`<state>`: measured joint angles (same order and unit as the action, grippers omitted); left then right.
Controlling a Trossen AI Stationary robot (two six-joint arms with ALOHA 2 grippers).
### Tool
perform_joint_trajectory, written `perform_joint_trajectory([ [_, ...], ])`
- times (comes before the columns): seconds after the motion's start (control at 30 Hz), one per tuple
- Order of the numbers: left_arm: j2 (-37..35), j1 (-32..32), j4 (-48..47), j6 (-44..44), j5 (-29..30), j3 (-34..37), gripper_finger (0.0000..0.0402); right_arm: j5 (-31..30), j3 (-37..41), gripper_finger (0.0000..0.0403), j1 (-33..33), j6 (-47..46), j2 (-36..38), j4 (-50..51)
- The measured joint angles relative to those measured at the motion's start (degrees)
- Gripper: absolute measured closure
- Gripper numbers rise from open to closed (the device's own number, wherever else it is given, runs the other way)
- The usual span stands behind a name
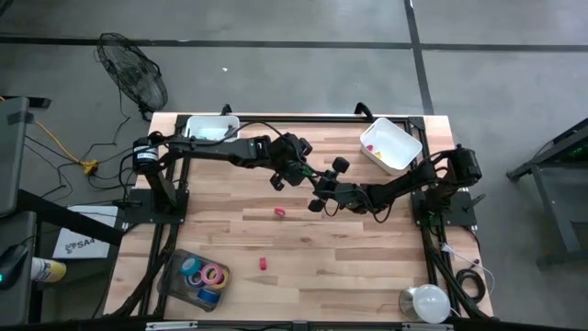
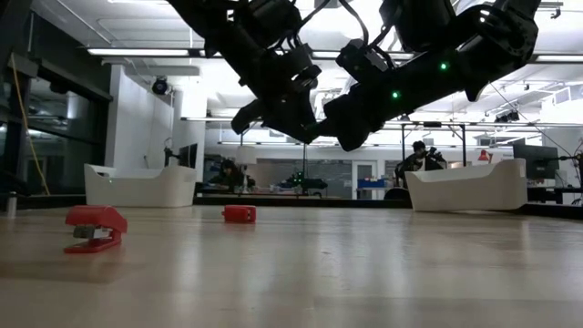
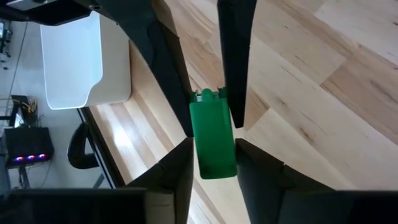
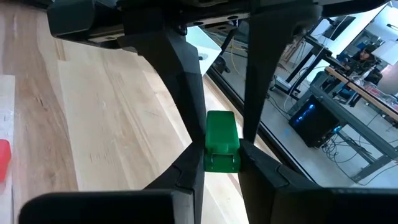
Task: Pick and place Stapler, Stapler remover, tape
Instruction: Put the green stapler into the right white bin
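Green stapler between both grippers' fingers.

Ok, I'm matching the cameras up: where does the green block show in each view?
High: a small bit of green shows where the left claw and right claw meet.
Low: not seen, hidden between the claws in the air.
Left wrist: green block mid-picture, between dark fingers.
Right wrist: mid-picture, between dark fingers.
Shared landmark: the two meeting claws.

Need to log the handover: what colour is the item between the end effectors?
Green: the small stapler, clearest in the left wrist view.
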<state>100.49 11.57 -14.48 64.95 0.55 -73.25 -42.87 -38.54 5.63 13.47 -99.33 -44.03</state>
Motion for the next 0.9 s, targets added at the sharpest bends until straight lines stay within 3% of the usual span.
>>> perform_joint_trajectory([
  [0.2,0.0,0.0,-0.4,-0.6,2.0,-0.1,0.0256,0.2,0.0,0.0338,0.0,0.0,-0.1,-0.3],
  [0.37,-0.1,0.0,-3.4,-0.7,9.5,-0.1,0.0230,-0.2,0.0,0.0338,0.0,0.0,-0.1,-0.1],
  [0.53,-0.1,0.0,-8.8,0.3,15.9,-0.1,0.0221,-4.3,0.0,0.0338,0.0,-1.1,0.4,2.3],
  [0.8,-0.1,0.0,-14.6,-2.1,18.4,-0.1,0.0220,-16.8,0.1,0.0338,-1.0,-12.6,7.0,16.8],
  [0.9,-0.1,0.0,-14.8,-3.1,18.3,-0.1,0.0220,-18.4,0.1,0.0338,-2.4,-19.8,11.5,25.8],
])
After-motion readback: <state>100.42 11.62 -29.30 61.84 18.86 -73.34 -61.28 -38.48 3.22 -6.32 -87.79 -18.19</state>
